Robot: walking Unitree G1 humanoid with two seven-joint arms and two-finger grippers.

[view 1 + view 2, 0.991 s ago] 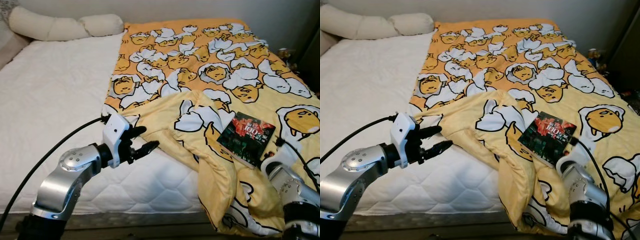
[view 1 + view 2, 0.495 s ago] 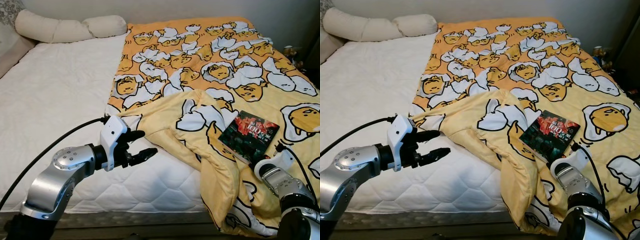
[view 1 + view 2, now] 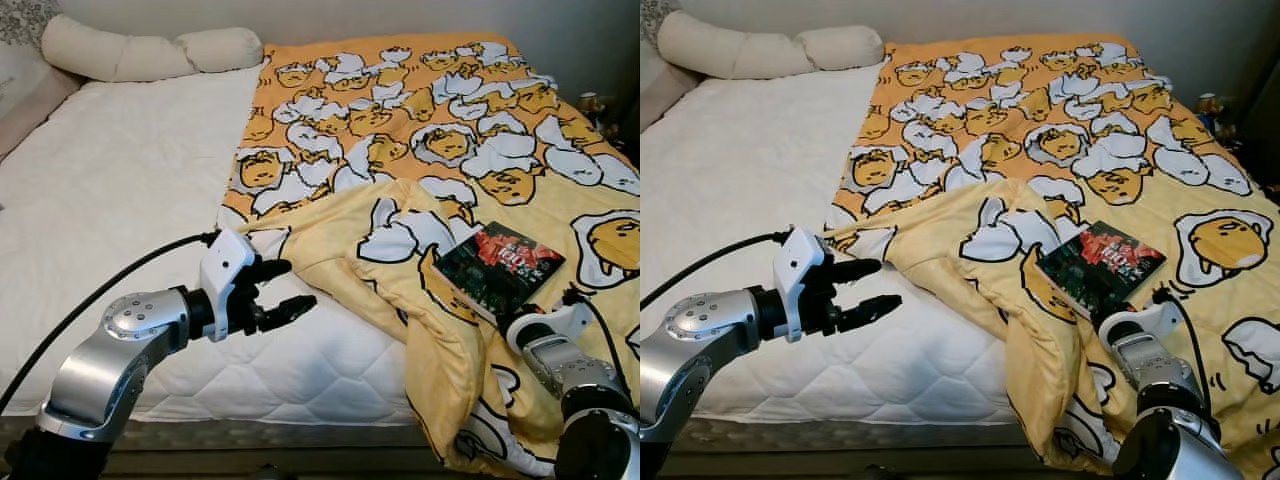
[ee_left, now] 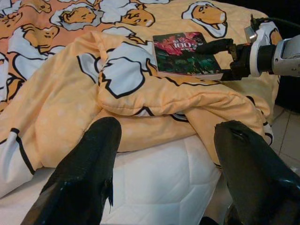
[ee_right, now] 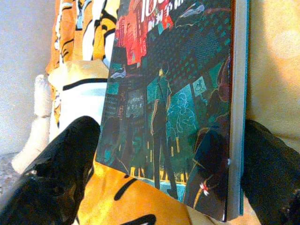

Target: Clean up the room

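Observation:
A dark paperback book (image 3: 505,265) with a red and teal cover lies on the folded-over part of a yellow egg-character blanket (image 3: 420,130), near the bed's right front corner. My right gripper (image 4: 220,60) is open, one finger along each side of the book's near end (image 5: 173,93). The fingers (image 5: 61,178) stand very close to the book's edges. The book rests flat on the blanket. My left gripper (image 3: 290,285) hovers open over the white mattress (image 3: 110,190), just left of the blanket's rumpled fold (image 4: 140,93), with nothing between its fingers.
Long cream pillows (image 3: 140,55) lie at the head of the bed, far left. Small objects (image 3: 590,100) stand on the floor beyond the bed's right side. The mattress's front edge (image 3: 250,425) runs just below my arms.
The whole picture has shifted a little, so the camera moved. The book stays on the blanket. My left gripper keeps about the same place relative to it, but my right gripper has turned and shifted a little left around its near end.

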